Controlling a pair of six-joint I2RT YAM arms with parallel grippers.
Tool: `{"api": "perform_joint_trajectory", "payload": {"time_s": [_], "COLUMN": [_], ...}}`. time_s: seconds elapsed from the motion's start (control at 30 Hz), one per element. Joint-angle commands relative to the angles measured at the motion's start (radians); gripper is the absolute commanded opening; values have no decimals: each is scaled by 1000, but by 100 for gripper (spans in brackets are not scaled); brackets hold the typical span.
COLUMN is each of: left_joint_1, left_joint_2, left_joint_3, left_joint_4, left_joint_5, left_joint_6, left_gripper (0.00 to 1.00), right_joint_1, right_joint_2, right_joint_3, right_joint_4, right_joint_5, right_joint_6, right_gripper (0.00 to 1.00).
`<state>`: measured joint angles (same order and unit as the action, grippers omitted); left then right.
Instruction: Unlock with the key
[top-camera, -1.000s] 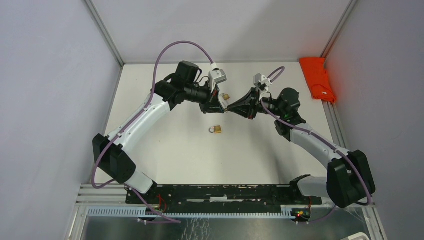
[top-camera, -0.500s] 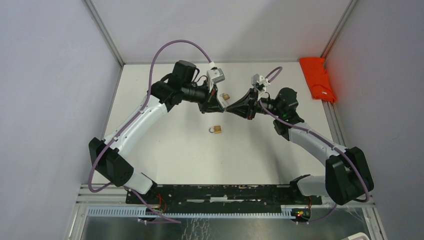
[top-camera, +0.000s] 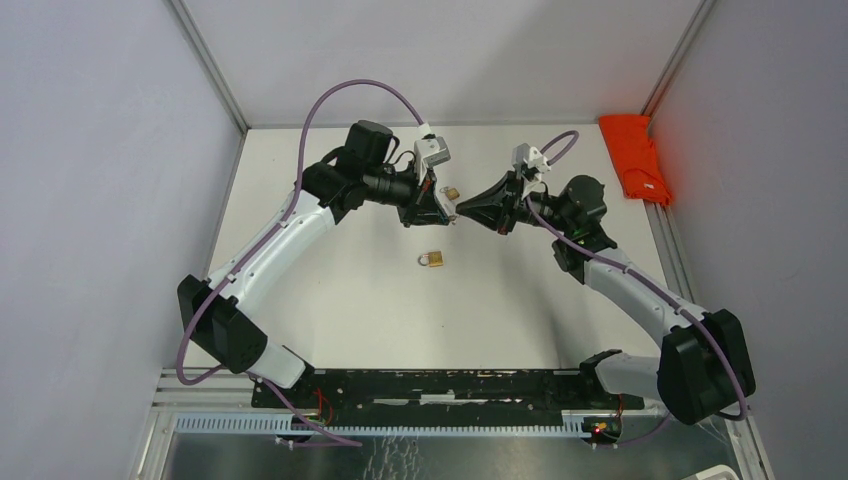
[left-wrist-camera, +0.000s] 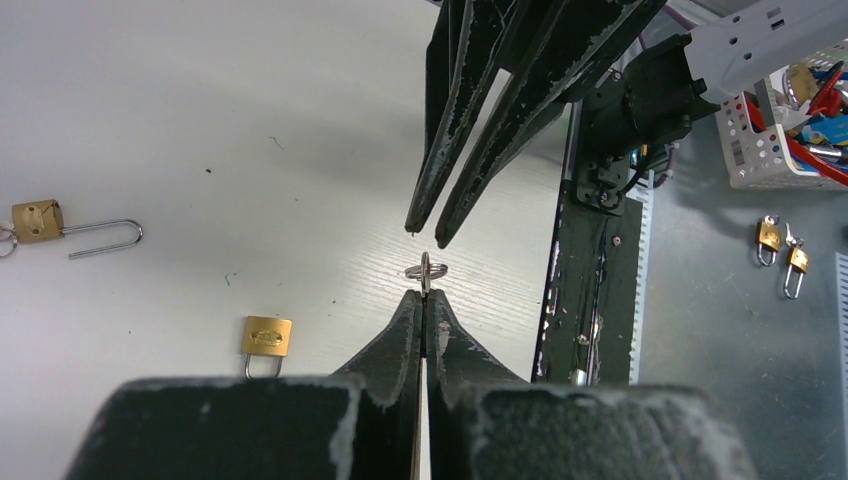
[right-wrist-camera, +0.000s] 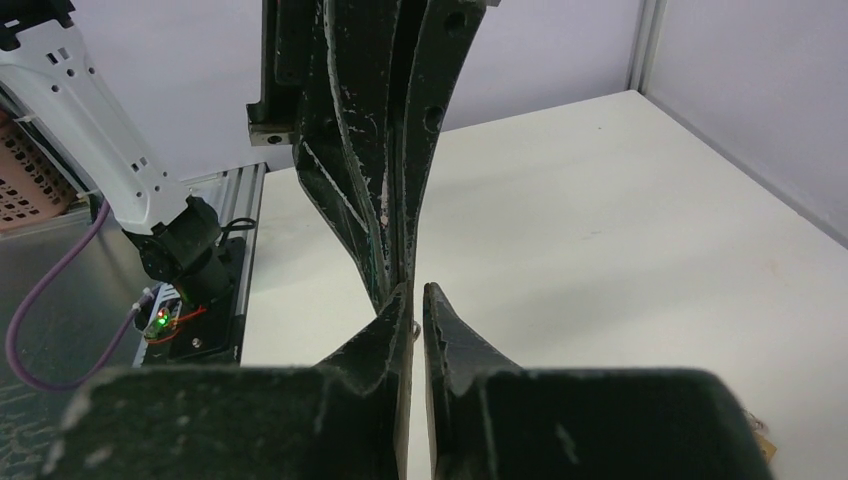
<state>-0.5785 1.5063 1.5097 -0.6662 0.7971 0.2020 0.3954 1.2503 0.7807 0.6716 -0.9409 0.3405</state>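
Note:
My left gripper (top-camera: 446, 214) (left-wrist-camera: 425, 296) is shut on the key, and only its small metal ring (left-wrist-camera: 425, 270) sticks out past the tips. My right gripper (top-camera: 461, 208) (right-wrist-camera: 415, 292) faces it tip to tip, a short way apart, jaws a narrow gap apart with nothing between them. Both hang above the white table. A shut brass padlock (top-camera: 433, 259) (left-wrist-camera: 266, 336) lies on the table below them. A second brass padlock (top-camera: 452, 192) (left-wrist-camera: 38, 220), its shackle swung open, lies farther back.
An orange cloth (top-camera: 636, 158) lies at the back right corner. Grey walls close in the left, back and right. In the left wrist view a white basket (left-wrist-camera: 785, 140) and two more small padlocks (left-wrist-camera: 769, 236) sit beyond the black base rail (left-wrist-camera: 590, 300).
The right gripper has moved slightly up and to the right, away from the left gripper's tips, which it met a second ago. Its jaws closed slightly. The left arm shifted a little.

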Motion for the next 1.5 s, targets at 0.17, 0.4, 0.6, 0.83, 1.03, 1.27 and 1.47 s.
{"api": "perform_joint_trajectory", "payload": {"time_s": [0.17,0.4,0.6,0.83,1.03,1.27,1.47], "left_joint_1": [-3,-3,-3,-3,-5,-4,-4], "left_joint_2": [-33,-43,-44,-46,-51,-74,-85], "left_joint_3": [8,1,-6,-13,-6,-10,-14], "left_joint_4": [35,47,49,51,52,57,63], "left_joint_5": [51,59,59,53,51,57,58], "left_joint_6": [46,45,41,40,38,38,36], "left_gripper": [2,2,2,2,2,2,2], "right_joint_1": [8,33,34,33,32,37,41], "right_joint_2": [51,69,-1,-53,-41,-3,11], "right_joint_3": [41,34,58,51,48,17,16], "right_joint_4": [97,140,-56,-31,-7,84,91], "right_joint_5": [-27,-30,94,85,3,-39,-53], "right_joint_6": [52,79,-70,-42,-21,34,37], "right_gripper": [12,11,12,14,14,13,12]}}
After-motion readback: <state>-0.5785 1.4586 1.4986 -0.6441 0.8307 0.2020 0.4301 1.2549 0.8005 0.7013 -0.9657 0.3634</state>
